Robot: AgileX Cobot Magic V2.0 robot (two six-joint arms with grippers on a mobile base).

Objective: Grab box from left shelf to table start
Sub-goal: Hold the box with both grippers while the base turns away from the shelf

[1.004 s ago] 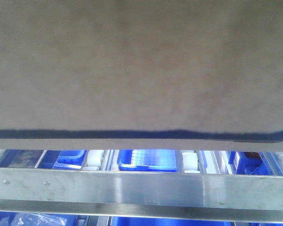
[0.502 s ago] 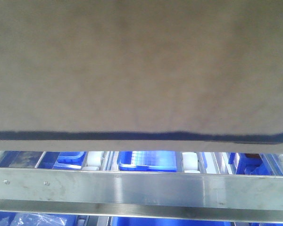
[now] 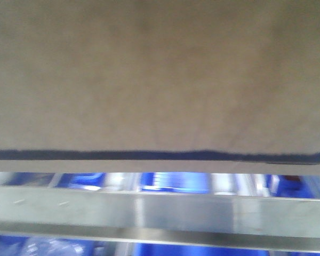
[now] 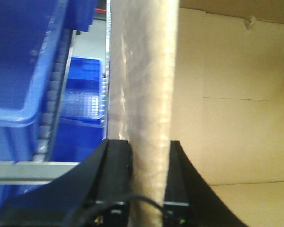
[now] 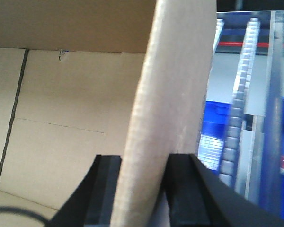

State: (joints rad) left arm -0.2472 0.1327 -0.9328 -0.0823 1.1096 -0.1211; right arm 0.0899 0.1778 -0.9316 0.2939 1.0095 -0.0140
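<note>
Grips the left wall of the box (image 4: 146, 85) tight in the left claw (image 4: 148, 153); clamps the right wall likewise in the right claw (image 5: 144, 163). Hangs just above the shelf rail (image 3: 160, 205) — gap slimmer than a moment ago, view now blurred — so likely moving, pull-out under way.

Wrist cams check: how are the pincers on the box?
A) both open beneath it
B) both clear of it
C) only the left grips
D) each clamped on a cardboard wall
D: the left pincer and the right pincer each pinch a wall of the box.
</note>
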